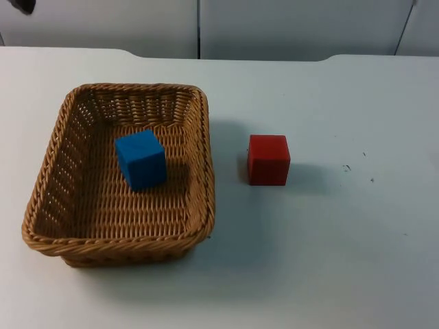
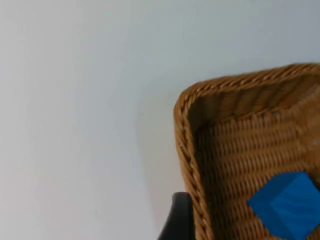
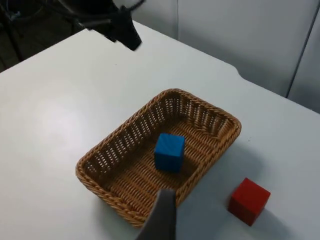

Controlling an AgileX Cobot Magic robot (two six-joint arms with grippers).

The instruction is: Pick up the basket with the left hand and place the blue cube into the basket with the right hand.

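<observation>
Basket point(image 1: 48, 205) w/ blue cube point(image 1: 141, 159) inside, far corner cut off, left wrist view.

Rough woven wicker basket point(image 1: 48, 205), matt smooth blue cube point(image 1: 141, 159), matt red cube point(image 1: 268, 160), smooth white table point(image 1: 329, 260)

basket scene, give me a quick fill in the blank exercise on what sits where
1. The blue cube lies inside the ____.
2. The red cube stands on the white ____, apart from the basket.
3. The cube outside the basket is ____ in colour.
4. The basket is woven from ____ wicker.

Missing words: basket; table; red; brown
</observation>
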